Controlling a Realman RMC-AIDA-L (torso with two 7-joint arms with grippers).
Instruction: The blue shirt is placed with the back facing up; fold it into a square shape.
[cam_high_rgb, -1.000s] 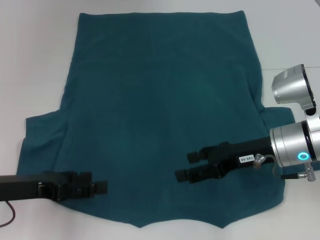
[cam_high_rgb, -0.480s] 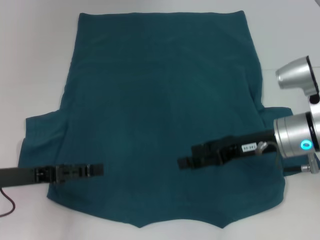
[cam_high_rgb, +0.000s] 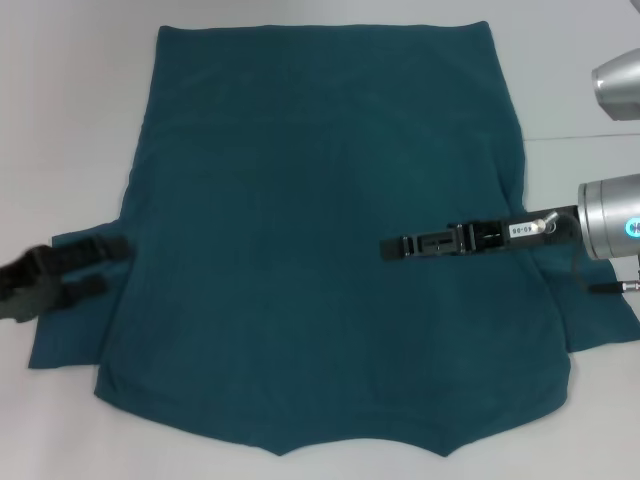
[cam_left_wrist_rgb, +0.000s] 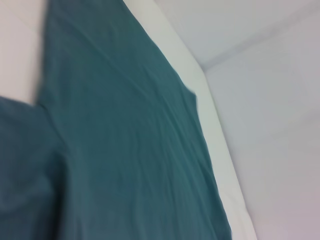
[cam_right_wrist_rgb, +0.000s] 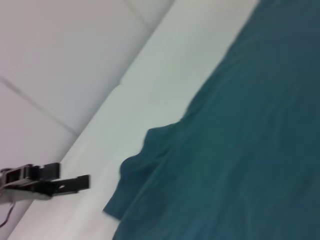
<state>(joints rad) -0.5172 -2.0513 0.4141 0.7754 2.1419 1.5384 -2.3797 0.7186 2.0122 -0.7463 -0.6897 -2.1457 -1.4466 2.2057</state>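
Observation:
The blue shirt (cam_high_rgb: 320, 200) lies flat on the white table, plain teal side up, collar end near me and hem at the far side. It also shows in the left wrist view (cam_left_wrist_rgb: 125, 150) and the right wrist view (cam_right_wrist_rgb: 250, 150). My left gripper (cam_high_rgb: 113, 264) hovers over the shirt's left sleeve, fingers apart and empty; it also shows far off in the right wrist view (cam_right_wrist_rgb: 75, 177). My right gripper (cam_high_rgb: 388, 247) reaches in from the right above the shirt's right middle, turned edge-on.
The white table (cam_high_rgb: 60, 120) surrounds the shirt on the left, far side and right. The right arm's silver wrist (cam_high_rgb: 610, 215) sits above the right sleeve. A pale wall (cam_right_wrist_rgb: 60, 60) stands beyond the table edge.
My left gripper has moved left and away from me, from the shirt's near left part to the left sleeve. My right gripper has moved farther from me and rolled edge-on.

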